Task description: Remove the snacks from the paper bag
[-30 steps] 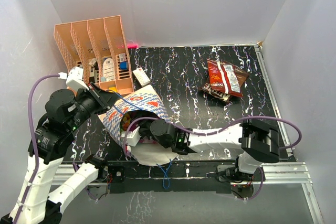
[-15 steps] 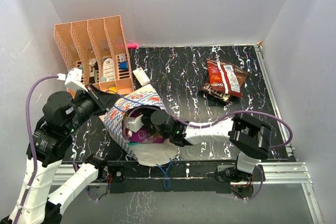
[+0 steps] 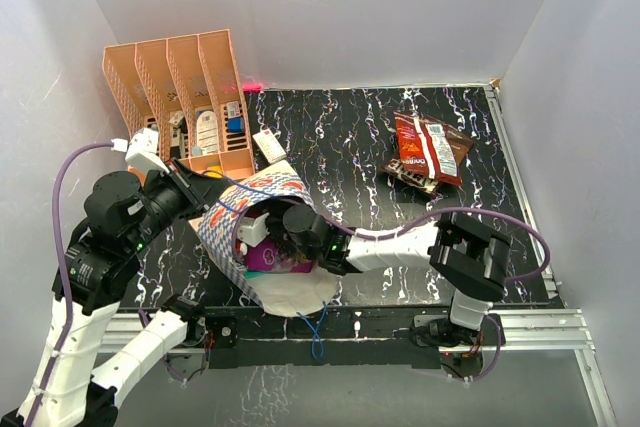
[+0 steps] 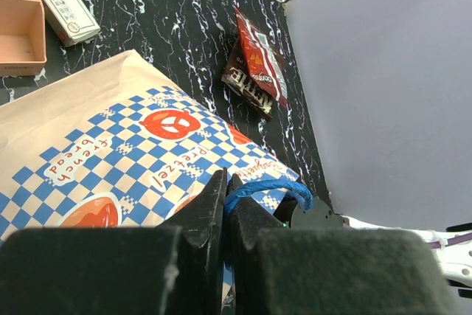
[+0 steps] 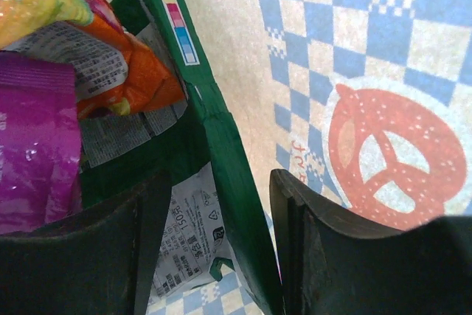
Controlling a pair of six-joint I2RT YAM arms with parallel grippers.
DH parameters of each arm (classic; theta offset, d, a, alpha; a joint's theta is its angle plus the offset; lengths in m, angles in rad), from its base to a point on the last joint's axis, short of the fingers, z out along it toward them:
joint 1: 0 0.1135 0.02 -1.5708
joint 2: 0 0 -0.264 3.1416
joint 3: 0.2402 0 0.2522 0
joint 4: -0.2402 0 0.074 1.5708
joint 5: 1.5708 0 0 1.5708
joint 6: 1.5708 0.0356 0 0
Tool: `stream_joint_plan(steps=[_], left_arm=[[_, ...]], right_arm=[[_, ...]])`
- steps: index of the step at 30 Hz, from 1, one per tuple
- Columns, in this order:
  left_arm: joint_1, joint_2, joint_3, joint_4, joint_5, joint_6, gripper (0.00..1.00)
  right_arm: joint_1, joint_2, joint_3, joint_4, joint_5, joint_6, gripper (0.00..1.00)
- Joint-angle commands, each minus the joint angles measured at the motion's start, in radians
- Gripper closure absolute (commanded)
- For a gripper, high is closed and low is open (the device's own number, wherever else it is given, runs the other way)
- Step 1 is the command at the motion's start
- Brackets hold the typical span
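1. Black marbled desk [image 3: 360, 137] carried everything.
2. Salmon-pink, the file organiser [image 3: 180, 77] stood at the far left corner, with small office items in its compartments.
3. We saw the paper bag [image 3: 262, 190], blue-and-white checked with red-orange pretzel marks, lying on its side at the near left of the desk. It was just in front of the organiser, and its mouth faced the right arm [image 3: 400, 245].
4. We found the left arm [image 3: 120, 217] beside the bag. The left jaws were closed tight on a blue cord handle [image 4: 265, 188] at the bag's upper rim.
5. The right arm reached across the near edge, and the right jaws were inside the bag's mouth. They stood apart, with the edge of a green packet [image 5: 214, 145] between them; we could not tell whether either finger touched it.
6. Inside the bag, a purple packet [image 5: 37, 145] and an orange packet [image 5: 125, 71] lay beside the green one.
7. Well apart from the bag, at the far right of the desk, a red packet [image 3: 430, 147] lay overlapping a dark brown packet [image 3: 412, 175].
8. We noted a small white box [image 3: 268, 145] on the desk, between the organiser and the bag.
9. A second blue cord [image 3: 318, 332] hung over the desk's near edge.
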Motion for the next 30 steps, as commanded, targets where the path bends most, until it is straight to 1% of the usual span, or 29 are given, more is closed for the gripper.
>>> stream_joint_plan(steps=[1,4,7,9,11,12,20,25,30], left_arm=[[-0.002,-0.002,0.014,0.003,-0.003,0.012,1.0],[-0.002,-0.001,0.018,-0.005,-0.009,0.015,1.0],[-0.002,-0.001,0.023,-0.015,-0.027,0.017,1.0],[-0.002,-0.003,0.024,-0.016,-0.041,0.017,1.0],[-0.002,0.002,0.03,-0.009,-0.044,0.025,1.0],[-0.002,0.005,0.034,-0.004,-0.046,0.027,1.0],[-0.002,0.051,0.076,0.033,-0.08,0.037,1.0],[-0.002,0.063,0.1,0.042,-0.144,0.006,1.0],[-0.002,0.069,0.123,0.052,-0.2,-0.007,1.0]], right_arm=[[-0.035,0.044,0.067,0.117,0.014,0.001,0.42],[-0.046,0.059,0.075,0.119,0.013,0.002,0.6],[-0.045,0.054,0.073,0.113,0.003,-0.015,0.81],[-0.038,0.037,0.071,0.092,-0.018,-0.007,0.91],[-0.034,0.027,0.058,0.077,-0.052,0.019,0.93],[-0.032,-0.005,0.051,0.072,-0.067,0.035,0.93],[0.002,-0.092,0.035,0.058,-0.101,0.131,0.93],[0.012,-0.152,0.031,0.055,-0.116,0.198,0.93],[0.02,-0.194,0.027,0.058,-0.115,0.226,0.93]])
